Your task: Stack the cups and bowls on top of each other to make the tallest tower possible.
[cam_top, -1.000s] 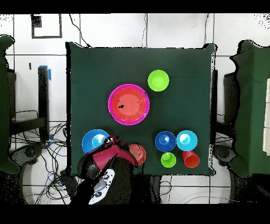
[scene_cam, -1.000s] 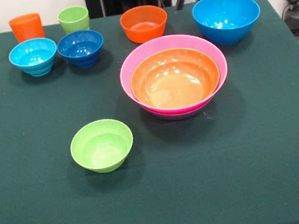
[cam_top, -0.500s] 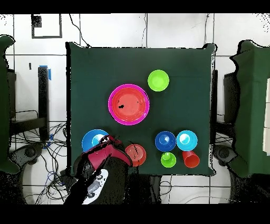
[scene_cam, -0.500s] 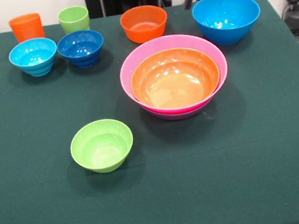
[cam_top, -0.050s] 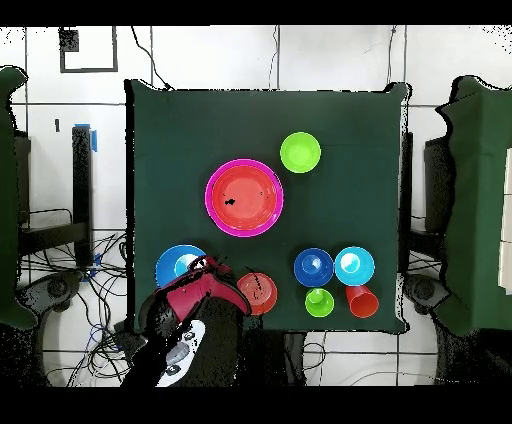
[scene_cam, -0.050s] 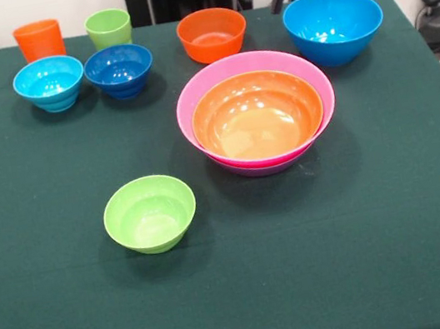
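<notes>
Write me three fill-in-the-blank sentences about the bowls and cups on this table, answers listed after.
1. The wide orange bowl sits nested inside the ____ bowl.
2. The lime-green bowl stands alone, with ____ stacked in it.
3. In the front view, the orange cup stands right behind the light-blue bowl, and the lime-green cup behind the ____ bowl.

Missing words: pink; nothing; dark-blue

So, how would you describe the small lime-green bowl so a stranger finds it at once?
Start in the front view at the big nested stack, the pink bowl holding the orange one. The small lime-green bowl sits alone on the green table, nearer the camera and to the stack's left. Unlike the lime-green cup in the far row, it is low, wide and has no neighbours.
</notes>
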